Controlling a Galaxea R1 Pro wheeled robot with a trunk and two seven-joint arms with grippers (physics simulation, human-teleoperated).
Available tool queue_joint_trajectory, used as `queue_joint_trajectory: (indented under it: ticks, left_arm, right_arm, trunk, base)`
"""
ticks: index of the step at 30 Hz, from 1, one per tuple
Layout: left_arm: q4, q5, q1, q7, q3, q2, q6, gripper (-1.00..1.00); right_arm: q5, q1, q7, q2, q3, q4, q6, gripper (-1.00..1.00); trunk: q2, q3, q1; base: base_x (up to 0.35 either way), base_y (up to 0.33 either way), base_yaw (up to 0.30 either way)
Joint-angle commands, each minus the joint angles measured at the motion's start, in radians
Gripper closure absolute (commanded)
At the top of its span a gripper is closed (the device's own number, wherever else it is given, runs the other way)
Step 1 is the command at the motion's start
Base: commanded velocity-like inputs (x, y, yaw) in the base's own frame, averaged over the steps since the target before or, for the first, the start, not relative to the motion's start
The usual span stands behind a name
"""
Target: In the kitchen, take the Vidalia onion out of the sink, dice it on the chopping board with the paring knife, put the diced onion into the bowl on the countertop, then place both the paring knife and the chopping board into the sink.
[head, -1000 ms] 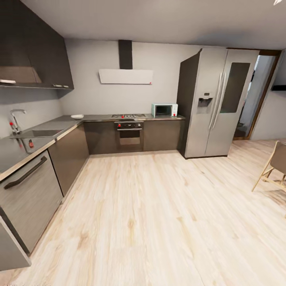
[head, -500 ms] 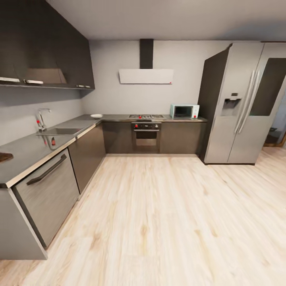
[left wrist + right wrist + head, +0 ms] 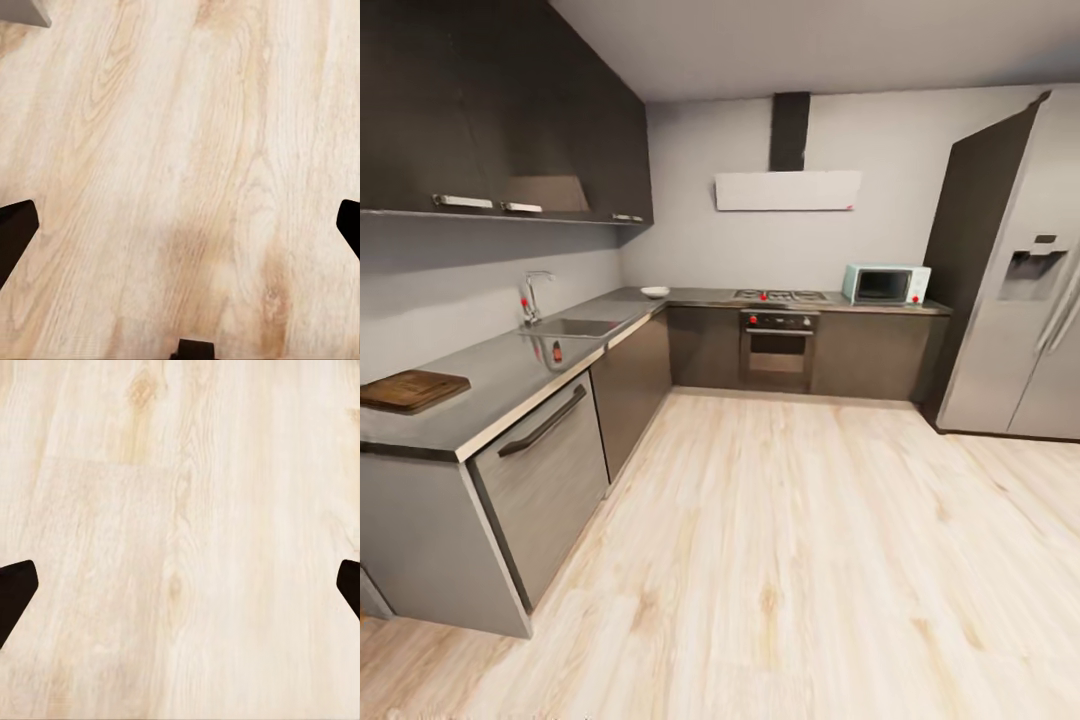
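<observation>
The grey countertop (image 3: 510,375) runs along the left wall in the head view. A brown wooden chopping board (image 3: 410,390) lies at its near end. Farther along are the steel sink (image 3: 575,327) and its chrome tap (image 3: 532,297). A small red thing (image 3: 557,351) sits on the steel beside the basin, too small to identify. The white bowl (image 3: 655,292) rests near the counter's far corner. The onion is hidden. My left gripper (image 3: 180,232) and right gripper (image 3: 180,589) both hang open over bare wooden floor, dark fingertips (image 3: 15,232) wide apart.
An oven with hob (image 3: 778,340) and a mint microwave (image 3: 886,284) stand at the back wall. A tall fridge (image 3: 1020,290) is on the right. A dishwasher front (image 3: 545,470) sits under the near counter. Light wood floor (image 3: 790,560) spreads ahead.
The camera has swung left, so the whole scene has shifted right. The chopping board has come mostly into view, and the chair and doorway have left the picture.
</observation>
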Motion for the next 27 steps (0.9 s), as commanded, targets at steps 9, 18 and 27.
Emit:
queue_joint_trajectory:
  ticks: [9, 18, 27]
  left_arm:
    - [0.0, 0.004, 0.0, 0.002, -0.002, -0.001, -0.002, -1.0]
    - [0.001, 0.004, 0.0, 0.002, -0.002, -0.001, -0.002, -1.0]
    - [0.001, 0.004, 0.0, 0.002, -0.002, -0.001, -0.002, -1.0]
  right_arm:
    - [0.001, 0.0, -0.004, 0.0, 0.001, 0.0, -0.003, -1.0]
    - [0.001, 0.0, -0.004, 0.0, 0.001, 0.001, -0.003, -1.0]
    - [0.001, 0.0, -0.004, 0.0, 0.001, 0.001, -0.003, -1.0]
  trunk:
    - [0.0, -0.001, 0.0]
    - [0.0, -0.001, 0.0]
    - [0.0, -0.001, 0.0]
  base:
    - [0.096, 0.13, 0.274]
    - [0.095, 0.004, 0.274]
    - [0.09, -0.061, 0.274]
